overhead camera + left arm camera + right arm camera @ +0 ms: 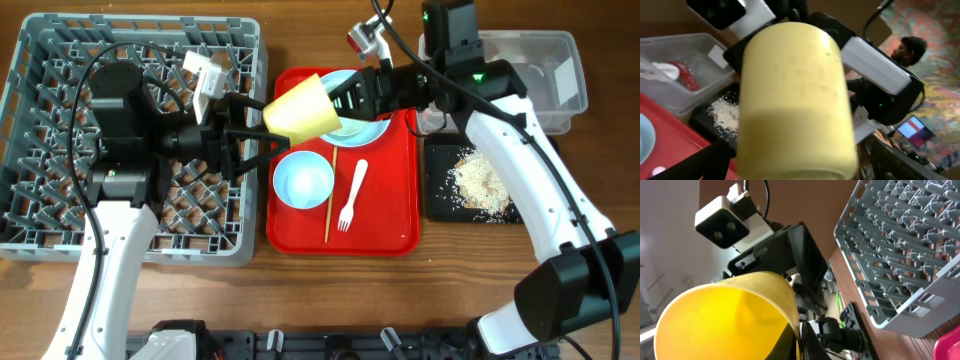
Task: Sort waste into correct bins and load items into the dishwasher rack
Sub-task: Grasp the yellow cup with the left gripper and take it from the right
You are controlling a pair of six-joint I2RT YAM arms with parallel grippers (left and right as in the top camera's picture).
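The yellow cup (300,108) hangs on its side in the air over the back left corner of the red tray (390,225). My right gripper (345,100) is shut on its rim, one finger inside the mouth, as the right wrist view (800,340) shows. My left gripper (262,125) is open, its fingers on either side of the cup's base. The cup fills the left wrist view (795,100). A blue-green bowl (303,180), a white fork (350,195) and a wooden stick (329,195) lie on the red tray. A second bowl (368,128) lies partly under the cup.
The grey rack (130,25) stands at the left. The black tray (440,200) with beige crumbs (482,180) is at the right. Behind it the clear tub (530,50) holds a red wrapper (685,75) and a white tissue (665,70).
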